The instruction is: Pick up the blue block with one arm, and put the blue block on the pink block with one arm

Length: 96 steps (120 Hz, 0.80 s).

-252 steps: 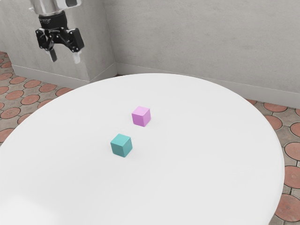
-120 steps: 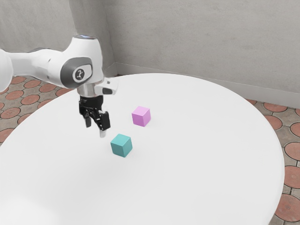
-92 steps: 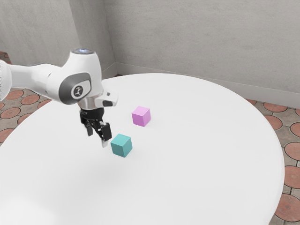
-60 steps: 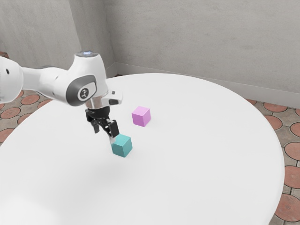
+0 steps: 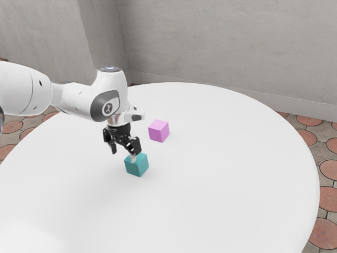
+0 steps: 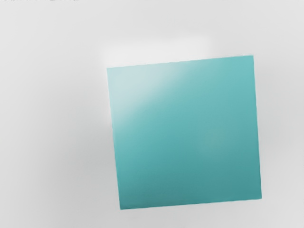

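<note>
the blue block (image 5: 137, 165) sits on the round white table (image 5: 226, 179), near its middle; the pink block (image 5: 158, 130) sits on the table too, a little behind it and toward the exterior view's right; the two blocks do not touch; the pincer (image 5: 124, 152) hangs just above the blue block, pointing down, with its fingers apart and nothing held between them; in the wrist view the blue block (image 6: 185, 133) lies right under the hand, flat on the table

Teal block (image 5: 137, 164); pink block (image 5: 158, 130); white table (image 5: 221, 174); black end effector (image 5: 125, 152)
</note>
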### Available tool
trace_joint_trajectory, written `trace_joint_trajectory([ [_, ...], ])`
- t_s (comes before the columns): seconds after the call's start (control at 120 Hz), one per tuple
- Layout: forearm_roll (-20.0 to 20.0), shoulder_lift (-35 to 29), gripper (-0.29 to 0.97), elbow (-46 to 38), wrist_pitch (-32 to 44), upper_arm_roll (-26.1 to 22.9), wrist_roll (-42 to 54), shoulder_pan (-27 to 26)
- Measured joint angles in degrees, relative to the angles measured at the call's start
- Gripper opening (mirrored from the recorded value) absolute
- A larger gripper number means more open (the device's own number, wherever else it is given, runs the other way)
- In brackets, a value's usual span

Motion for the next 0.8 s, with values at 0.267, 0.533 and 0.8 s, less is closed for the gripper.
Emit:
trace_joint_trajectory([
  [0.267, 0.23, 5.31, 0.68, 5.13, -0.23, -0.04, -2.06, -0.21],
  [0.533, 0.30, 7.07, 0.68, 7.25, -0.50, -0.13, -3.30, -0.75],
  [0.8, 0.26, 9.56, 0.68, 7.30, -0.24, -0.21, -4.09, -0.94],
])
